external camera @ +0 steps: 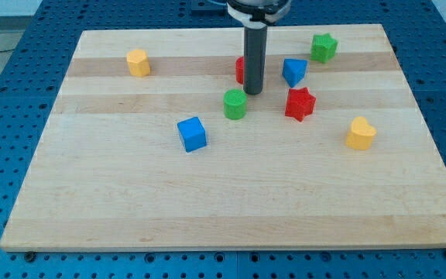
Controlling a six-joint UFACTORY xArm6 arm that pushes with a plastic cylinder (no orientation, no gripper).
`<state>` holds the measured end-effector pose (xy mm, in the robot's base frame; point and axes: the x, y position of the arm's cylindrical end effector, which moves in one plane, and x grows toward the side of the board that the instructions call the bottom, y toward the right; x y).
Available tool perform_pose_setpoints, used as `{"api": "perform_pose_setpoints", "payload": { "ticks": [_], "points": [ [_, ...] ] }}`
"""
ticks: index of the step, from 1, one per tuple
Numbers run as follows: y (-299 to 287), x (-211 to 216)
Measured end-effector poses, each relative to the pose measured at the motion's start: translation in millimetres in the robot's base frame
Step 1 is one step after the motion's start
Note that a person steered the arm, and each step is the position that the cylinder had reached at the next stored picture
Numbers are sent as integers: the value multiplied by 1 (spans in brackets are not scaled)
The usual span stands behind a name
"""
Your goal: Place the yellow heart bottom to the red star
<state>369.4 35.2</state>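
Note:
The yellow heart (360, 133) lies at the view's right, below and right of the red star (300, 104). My tip (253, 92) rests on the board left of the red star, just above and right of the green cylinder (235, 104). The rod hides most of a red block (240, 70) behind it; its shape cannot be told. The tip is well apart from the yellow heart.
A blue block (293, 71) sits above the red star, a green star (324, 47) at the top right, a blue cube (192, 133) left of centre, a yellow block (138, 62) at the top left. The wooden board (223, 209) ends above a blue perforated table.

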Motion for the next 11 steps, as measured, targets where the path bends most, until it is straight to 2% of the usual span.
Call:
{"api": "perform_pose_setpoints", "payload": {
  "ticks": [2,4,5,6,7,9,11],
  "points": [
    [15,83],
    [126,140],
    [176,139],
    [209,95],
    [212,84],
    [178,116],
    [172,99]
  ]
}}
